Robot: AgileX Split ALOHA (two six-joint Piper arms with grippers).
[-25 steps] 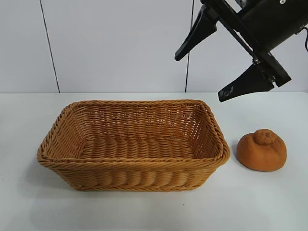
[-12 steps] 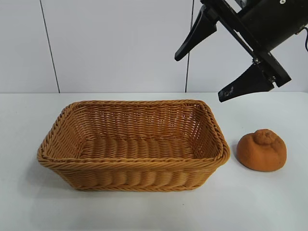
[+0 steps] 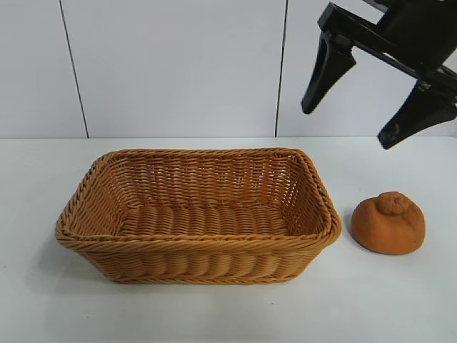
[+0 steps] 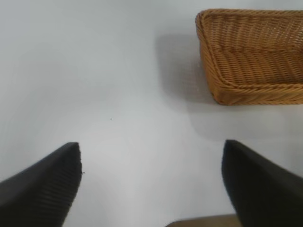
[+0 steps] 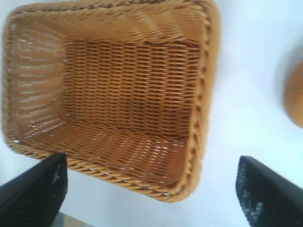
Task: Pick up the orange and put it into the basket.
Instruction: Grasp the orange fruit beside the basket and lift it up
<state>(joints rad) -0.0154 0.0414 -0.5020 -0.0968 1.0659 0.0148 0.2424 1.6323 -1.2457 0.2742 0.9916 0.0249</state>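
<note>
The orange [image 3: 388,223], a dull orange-brown lump with a knob on top, lies on the white table just right of the basket [image 3: 193,244]. The wicker basket stands mid-table with nothing inside it. My right gripper [image 3: 347,128] hangs open high in the air, above the gap between the basket's right end and the orange. In its wrist view the right gripper [image 5: 150,161] looks down on the basket [image 5: 204,71], with the orange [image 5: 296,94] cut off at the frame's edge. My left gripper [image 4: 151,145] is open over bare table, away from the basket [image 4: 255,92].
The white table [image 3: 400,300] runs around the basket on all sides. A white panelled wall [image 3: 171,64] stands behind it. A brown strip [image 4: 199,222], apparently the table's edge, shows near the left gripper.
The right gripper has swung to the right and turned, from above the basket's right end to nearer above the orange. It stays open. The orange and basket have not moved.
</note>
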